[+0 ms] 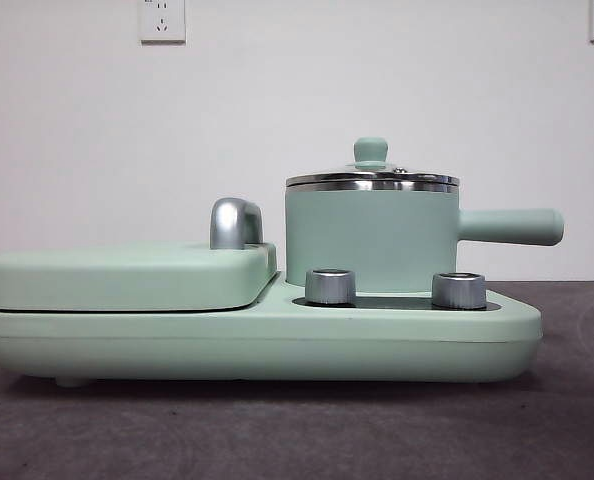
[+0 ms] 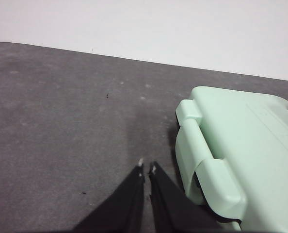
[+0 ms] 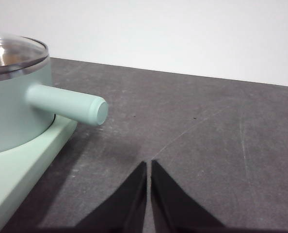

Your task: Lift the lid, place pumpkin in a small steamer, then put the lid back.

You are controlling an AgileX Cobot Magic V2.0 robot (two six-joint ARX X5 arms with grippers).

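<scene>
The lid [image 3: 13, 53], seated on the small steamer [image 3: 15, 111], is nearer the right gripper [image 3: 149, 165], ahead and to one side; both grippers' jaws are held together, empty.

Plain white wall [image 1: 277, 100] behind, two white sockets [image 1: 162, 20] high up (second one cut off at corner). Dark grey tabletop [image 1: 277, 430], faintly speckled, even light.
</scene>
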